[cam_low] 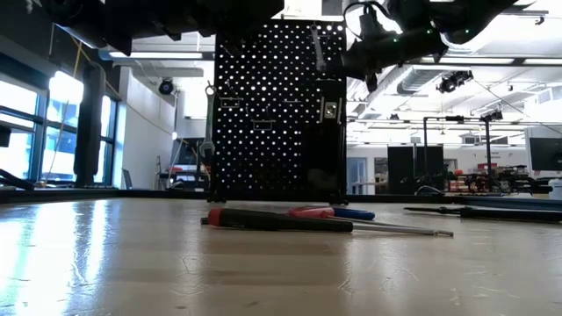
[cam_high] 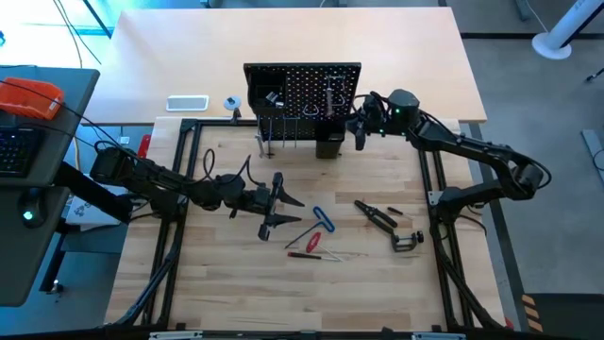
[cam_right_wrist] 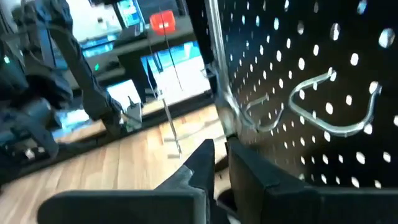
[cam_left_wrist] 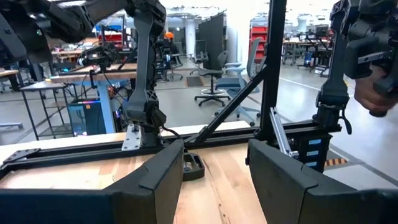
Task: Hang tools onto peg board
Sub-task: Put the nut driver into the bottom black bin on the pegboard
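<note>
The right gripper (cam_high: 360,129) hangs at the right edge of the peg board (cam_high: 302,80), fingers a narrow slit apart and holding nothing I can make out; a silver wire hook (cam_right_wrist: 217,68) hangs on the board just beside them. The left gripper (cam_high: 280,200) hovers over mid-table, jaws half open and empty. The remaining tools lie just to its right: the blue hex key nearest, the red screwdriver's long axis running left to right. By my reckoning the left arm is far nearer.

No legible text, label, brand or number on anything in view
</note>
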Tool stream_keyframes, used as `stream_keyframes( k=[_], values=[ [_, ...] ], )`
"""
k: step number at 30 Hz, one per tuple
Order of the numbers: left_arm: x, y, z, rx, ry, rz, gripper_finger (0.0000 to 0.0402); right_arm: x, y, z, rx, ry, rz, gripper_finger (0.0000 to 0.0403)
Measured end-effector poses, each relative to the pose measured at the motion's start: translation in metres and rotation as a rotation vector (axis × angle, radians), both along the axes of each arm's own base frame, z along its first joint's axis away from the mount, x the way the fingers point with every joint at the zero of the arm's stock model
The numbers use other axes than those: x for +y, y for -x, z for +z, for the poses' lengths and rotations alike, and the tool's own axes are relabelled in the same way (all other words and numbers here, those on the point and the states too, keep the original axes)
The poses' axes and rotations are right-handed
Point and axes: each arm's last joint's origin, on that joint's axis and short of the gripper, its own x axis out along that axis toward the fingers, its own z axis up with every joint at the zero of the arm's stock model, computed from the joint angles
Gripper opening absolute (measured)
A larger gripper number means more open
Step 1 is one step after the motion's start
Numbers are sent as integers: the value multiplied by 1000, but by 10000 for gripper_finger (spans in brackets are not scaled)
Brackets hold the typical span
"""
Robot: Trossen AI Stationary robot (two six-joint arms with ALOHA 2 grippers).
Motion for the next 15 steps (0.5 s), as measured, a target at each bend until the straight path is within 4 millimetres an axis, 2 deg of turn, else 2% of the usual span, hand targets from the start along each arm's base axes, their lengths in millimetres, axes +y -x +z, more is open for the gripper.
stream_keyframes(
  k=[4,8,15],
  values=[
    [1,0,-3,31,-5,5,172,5,6,1,43,2,10,64],
    [7,-1,-7,77,-9,29,172,15,18,11,58,4,13,90],
    [9,1,-26,273,-23,33,172,51,39,24,127,-7,80,108]
  ],
)
